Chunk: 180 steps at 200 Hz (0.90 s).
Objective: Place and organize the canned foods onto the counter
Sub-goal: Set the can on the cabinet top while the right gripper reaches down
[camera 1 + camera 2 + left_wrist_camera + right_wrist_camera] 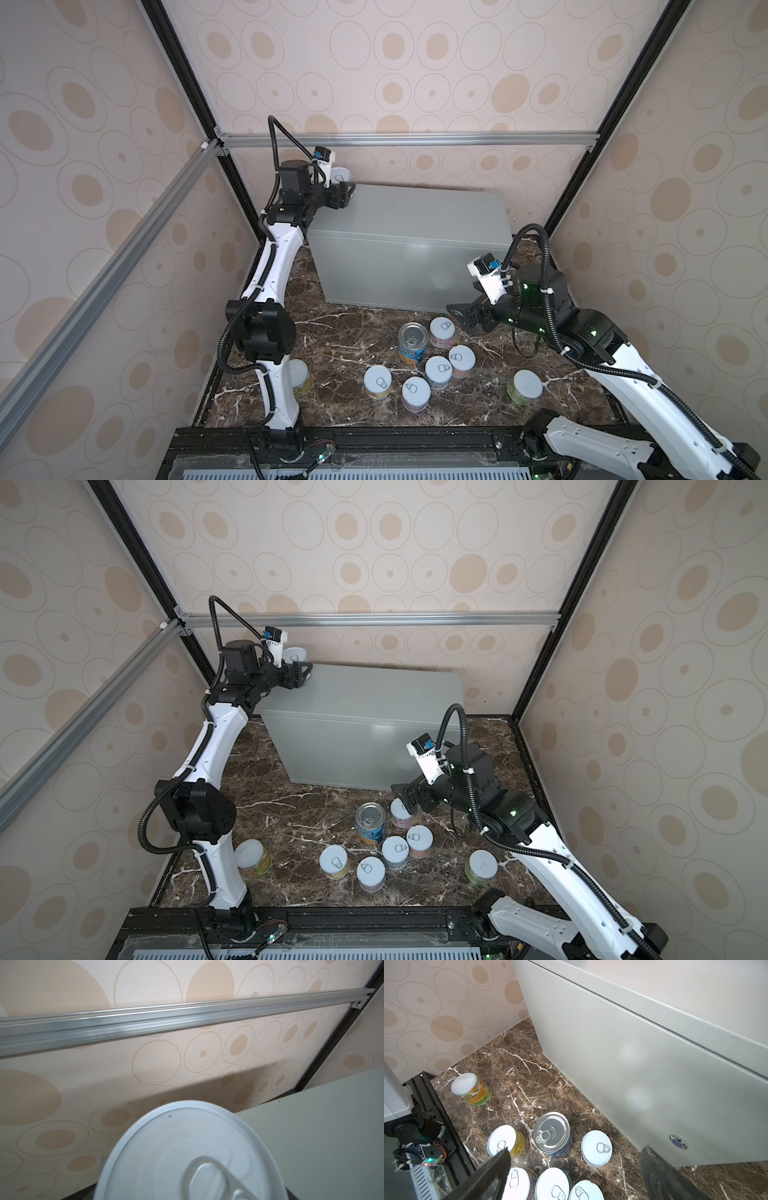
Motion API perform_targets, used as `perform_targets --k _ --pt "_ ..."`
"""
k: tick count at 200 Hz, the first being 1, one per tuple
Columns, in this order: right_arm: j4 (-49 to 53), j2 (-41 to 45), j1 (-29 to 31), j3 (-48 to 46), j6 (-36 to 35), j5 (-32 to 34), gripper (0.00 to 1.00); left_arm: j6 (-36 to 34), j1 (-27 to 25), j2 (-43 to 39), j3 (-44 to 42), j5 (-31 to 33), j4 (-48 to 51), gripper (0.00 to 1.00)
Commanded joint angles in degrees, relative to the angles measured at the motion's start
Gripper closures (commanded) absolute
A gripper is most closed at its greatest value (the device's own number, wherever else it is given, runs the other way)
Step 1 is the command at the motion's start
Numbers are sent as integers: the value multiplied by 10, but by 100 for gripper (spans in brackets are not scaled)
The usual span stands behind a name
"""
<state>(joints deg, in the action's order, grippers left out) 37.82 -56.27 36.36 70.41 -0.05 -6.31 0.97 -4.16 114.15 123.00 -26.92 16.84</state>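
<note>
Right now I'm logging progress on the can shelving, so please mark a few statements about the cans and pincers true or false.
1. The left pincer is shut on a pale-lidded can at the counter's far left corner. True.
2. The right pincer grips the blue can. False: it is open and empty, above cans on the marble.
3. The blue can stands upright on the marble. True.
4. Three cans stand free in the middle of the counter. False: none does; only the gripped one is there.
</note>
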Motion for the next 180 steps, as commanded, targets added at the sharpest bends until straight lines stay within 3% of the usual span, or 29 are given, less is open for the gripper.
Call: perform_targets --k 1,160,180 --pt "-3 10 3 -6 1 4 0 -12 6 7 25 -10 -11 31" --pt "-22 18 5 18 -12 -51 0 -24 14 -8 15 15 0 29" --pt "-25 11 5 28 -13 -55 0 -25 14 -10 11 11 0 21"
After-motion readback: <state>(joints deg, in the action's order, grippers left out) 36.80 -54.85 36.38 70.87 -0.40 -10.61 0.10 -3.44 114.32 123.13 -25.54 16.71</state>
